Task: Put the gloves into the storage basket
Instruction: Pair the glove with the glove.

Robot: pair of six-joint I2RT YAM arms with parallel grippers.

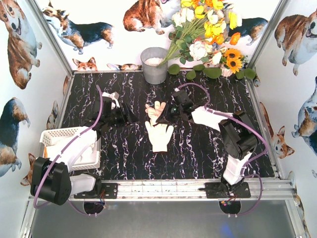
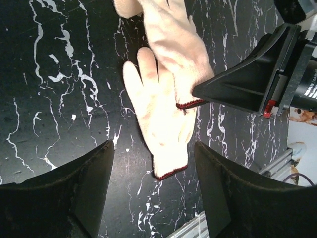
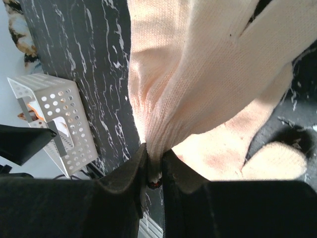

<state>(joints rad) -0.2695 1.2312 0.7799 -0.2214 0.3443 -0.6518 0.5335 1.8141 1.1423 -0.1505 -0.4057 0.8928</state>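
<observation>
So: right gripper (image 3: 154, 171) is clenched on the held glove (image 3: 198, 89) at its cuff, mid-table, with the basket not reached yet.
The glove hangs limp from a thin pinch at the cuff edge and overlaps the fingers of the second glove (image 1: 159, 135), which lies flat on the table (image 1: 208, 148). The storage basket (image 1: 59, 135) sits well apart at the near-left (left arm partly over it). The left gripper (image 2: 153, 146) hovers with jaws apart, holding nothing. Risks as I judge them: the cuff slips out during the carry, trailing fabric drags the second glove, or the arms clash at the basket.
</observation>
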